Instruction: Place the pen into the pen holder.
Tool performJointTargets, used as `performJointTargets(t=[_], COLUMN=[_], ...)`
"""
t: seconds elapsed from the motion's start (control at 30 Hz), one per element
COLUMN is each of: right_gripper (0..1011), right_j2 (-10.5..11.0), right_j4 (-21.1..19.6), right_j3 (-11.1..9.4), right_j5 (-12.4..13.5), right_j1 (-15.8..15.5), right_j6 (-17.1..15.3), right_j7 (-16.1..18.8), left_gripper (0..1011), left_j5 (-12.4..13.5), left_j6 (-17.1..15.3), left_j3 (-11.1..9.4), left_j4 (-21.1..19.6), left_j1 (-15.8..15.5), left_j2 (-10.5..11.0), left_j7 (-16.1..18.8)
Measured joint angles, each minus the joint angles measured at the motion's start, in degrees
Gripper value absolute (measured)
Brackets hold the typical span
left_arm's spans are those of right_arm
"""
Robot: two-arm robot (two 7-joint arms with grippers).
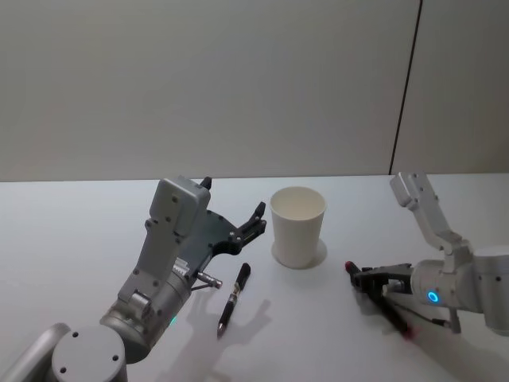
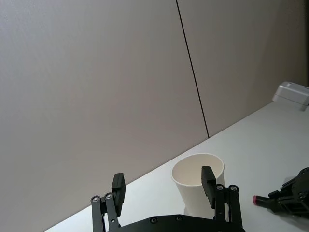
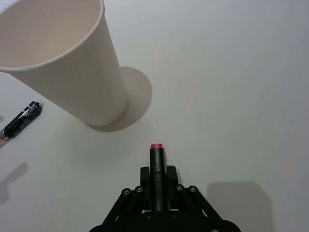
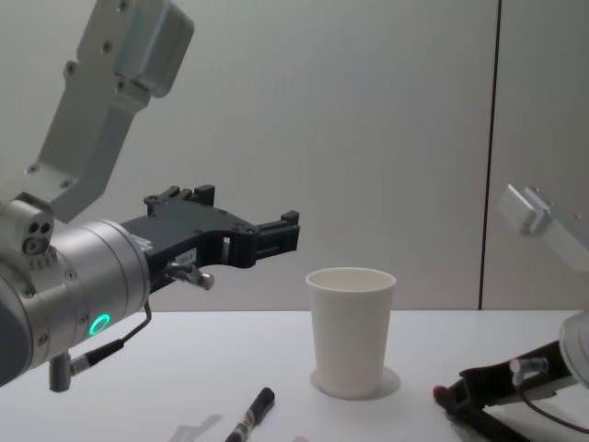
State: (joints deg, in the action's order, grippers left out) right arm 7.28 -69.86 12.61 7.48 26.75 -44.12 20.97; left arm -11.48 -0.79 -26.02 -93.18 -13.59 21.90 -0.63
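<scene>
Head view: right gripper [image 1: 367,277] is low on the matte white table [image 1: 79,231], fingers closed on a slim black pen with a pink end [image 1: 350,267]. It sits just right of the pen holder [image 1: 298,227], an upright, tapered white paper cup with a rolled rim. Left gripper [image 1: 235,203] is raised left of the cup, spread wide and empty. A second black pen [image 1: 235,297] lies loose beneath it.

Left wrist view: the cup mouth is round and open (nothing seen inside).

Right wrist view: the held pen points past the cup's right side, lying nearly flat.

Chest view: the cup wall is thin, smooth and probably light.

Judgement: lift above the rim first, tip the pen upright, centre it over the mouth and release low. A knock to the rim would likely topple the cup.
</scene>
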Motion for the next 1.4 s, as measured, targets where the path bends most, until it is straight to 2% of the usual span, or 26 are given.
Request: performJointTargets(t=[0.07, 0.5, 0.8, 1.13, 1.4], right_gripper=[176, 176, 176, 176, 175], right_j2=[0.0, -0.1, 0.1, 0.5, 1.0], right_j4=[0.0, -0.5, -2.9, -7.0, -10.3], right_j3=[0.1, 0.3, 0.5, 1.0, 1.4], right_j5=[-0.1, -0.3, -1.0, -3.3, -5.3], right_j1=[0.1, -0.1, -0.8, -2.1, -3.6], right_j6=[0.0, -0.2, 0.9, 3.8, 8.5], right_j7=[0.1, 0.0, -1.1, -2.8, -4.2], left_gripper=[1004, 1004, 1004, 1004, 1004], left_j5=[0.0, 0.0, 0.0, 0.0, 0.0], left_j6=[0.0, 0.0, 0.0, 0.0, 0.0], left_j3=[0.0, 0.0, 0.0, 0.0, 0.0], left_j4=[0.0, 0.0, 0.0, 0.0, 0.0], left_j1=[0.0, 0.0, 0.0, 0.0, 0.0], left_j2=[0.0, 0.0, 0.0, 0.0, 0.0], left_j7=[0.0, 0.0, 0.0, 0.0, 0.0])
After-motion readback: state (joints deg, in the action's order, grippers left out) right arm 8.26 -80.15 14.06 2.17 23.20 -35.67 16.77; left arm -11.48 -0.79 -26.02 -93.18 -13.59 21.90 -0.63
